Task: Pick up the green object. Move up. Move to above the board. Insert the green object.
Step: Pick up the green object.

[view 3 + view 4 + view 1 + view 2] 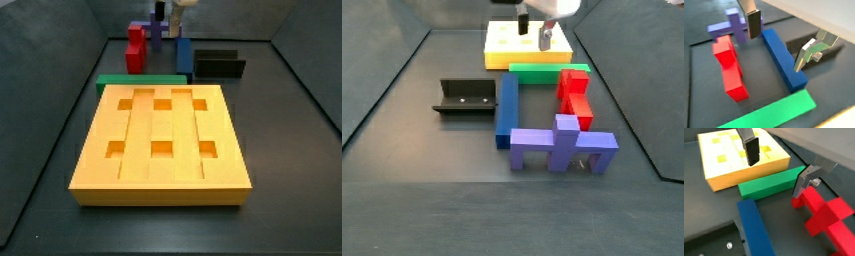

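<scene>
The gripper (777, 170) hangs above the worktop (422, 120) with its fingers (751, 150) spread wide and nothing between them. In one wrist view the gap sits over the blue bar (783, 57) and in the other over the green bar (771, 183), without touching either.

The green bar (138, 80) lies flat across one short edge of the board (163, 140), touching it or just beside it; in a side view only a thin strip of it shows behind the board. In a wrist view (771, 116) one of its ends is cut off by the frame.

The board (527, 48) sits near one end wall of the worktop, with bare floor along both its long sides. The blue bar (506, 105) runs away from the green bar at a right angle, and the red block (575, 95) lies parallel to it, with a bare lane between them. The purple block (563, 145) stands across their far ends. The fixture (466, 97) is just beside the blue bar on its other side, in plain view in both side views (218, 65).

In a side view the gripper (163, 25) is mostly cut off by the frame's edge, but its fingers can still be seen apart there. Open floor remains along the side walls.
</scene>
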